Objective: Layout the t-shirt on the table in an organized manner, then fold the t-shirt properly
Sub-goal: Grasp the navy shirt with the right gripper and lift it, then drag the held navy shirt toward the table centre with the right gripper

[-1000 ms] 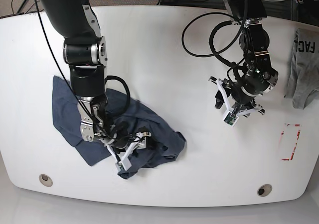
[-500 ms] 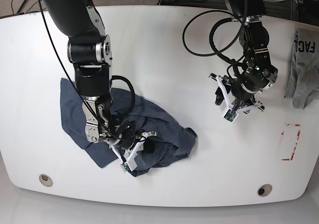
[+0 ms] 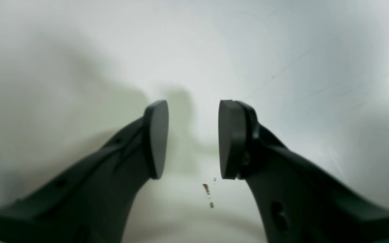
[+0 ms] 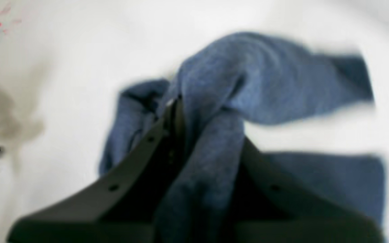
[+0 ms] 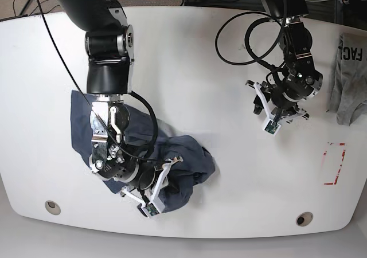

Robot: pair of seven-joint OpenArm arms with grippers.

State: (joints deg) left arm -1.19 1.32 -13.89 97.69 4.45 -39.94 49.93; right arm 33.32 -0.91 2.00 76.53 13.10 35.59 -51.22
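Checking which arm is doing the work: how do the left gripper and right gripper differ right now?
The right gripper is shut on the blue t-shirt, with cloth bunched between its fingers; the left gripper is open and holds nothing. The right one is raised, lifting part of the shirt near the table's front edge; the left one hangs over bare white table, far from the shirt. Both have dark fingers and point down at the tabletop.

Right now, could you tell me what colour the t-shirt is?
The t-shirt is a heathered dark blue, clearest in the right wrist view.
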